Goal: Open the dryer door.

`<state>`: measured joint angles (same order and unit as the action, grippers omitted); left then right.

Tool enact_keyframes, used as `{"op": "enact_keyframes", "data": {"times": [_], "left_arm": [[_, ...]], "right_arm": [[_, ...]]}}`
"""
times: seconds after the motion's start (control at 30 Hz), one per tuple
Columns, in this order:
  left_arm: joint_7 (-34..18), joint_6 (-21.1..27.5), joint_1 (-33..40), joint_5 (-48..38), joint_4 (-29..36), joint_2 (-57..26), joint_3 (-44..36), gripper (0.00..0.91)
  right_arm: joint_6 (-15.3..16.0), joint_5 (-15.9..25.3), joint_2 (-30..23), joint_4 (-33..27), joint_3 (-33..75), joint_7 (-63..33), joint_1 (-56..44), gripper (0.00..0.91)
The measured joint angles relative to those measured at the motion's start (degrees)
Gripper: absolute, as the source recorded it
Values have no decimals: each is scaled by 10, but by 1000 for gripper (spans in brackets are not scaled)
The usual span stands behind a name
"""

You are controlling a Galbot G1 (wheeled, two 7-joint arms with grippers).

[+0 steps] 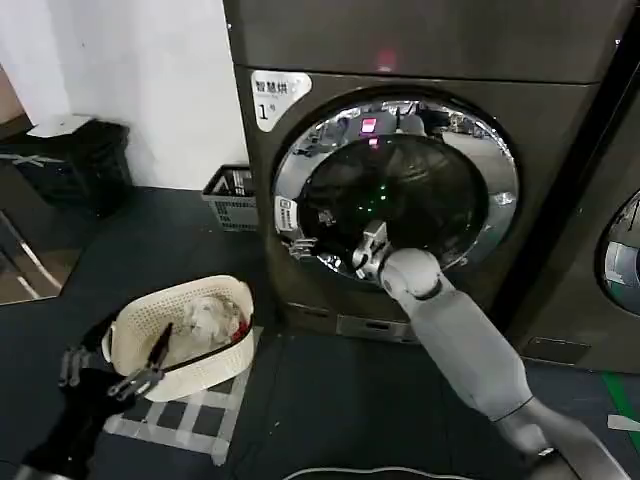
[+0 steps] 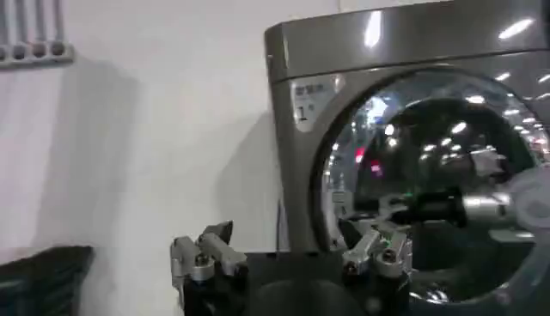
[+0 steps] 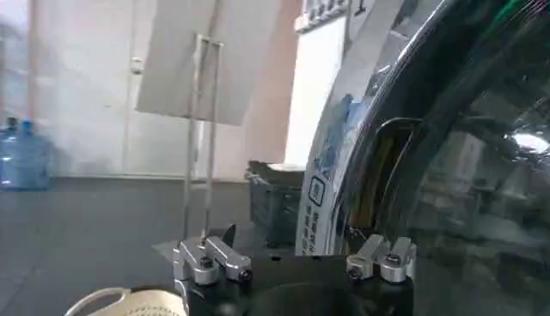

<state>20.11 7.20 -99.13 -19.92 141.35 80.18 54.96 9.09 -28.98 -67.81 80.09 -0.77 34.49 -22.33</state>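
Right pincer at the lower left rim of the dryer door

The dryer door (image 1: 396,190), chrome-ringed with dark glass, sits on the machine's front, its white sticker (image 1: 285,214) on the left rim. The right pincer (image 1: 300,247) meets that rim just below the sticker, fingers apart, arm stretched up from the lower right. A label (image 1: 279,97) above reads "1". The left pincer (image 1: 100,378) hangs spread beside a laundry basket (image 1: 187,337) on the floor.

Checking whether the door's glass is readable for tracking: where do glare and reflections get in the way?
Head view: the dryer door has room reflections along its chrome ring, and the right claw is at its lower-left rim. Left wrist view: bright ceiling-light spots dot the glass. Right wrist view: streaky glare runs along the chrome.
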Motion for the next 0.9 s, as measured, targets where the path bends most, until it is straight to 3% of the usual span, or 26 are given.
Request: {"op": "enact_keyframes", "data": {"times": [0.27, 0.47, 0.9], "left_arm": [[-2, -13, 14, 17, -7, -7, 12, 907], [20, -10, 30, -7, -20, -23, 27, 907], [6, -43, 73, -44, -84, -68, 51, 907]], "right_arm": [[-9, -1, 13, 12, 6, 43, -17, 907], [-2, -35, 34, 37, 10, 100, -38, 907], [-14, -37, 77, 82, 46, 232, -89, 907]]}}
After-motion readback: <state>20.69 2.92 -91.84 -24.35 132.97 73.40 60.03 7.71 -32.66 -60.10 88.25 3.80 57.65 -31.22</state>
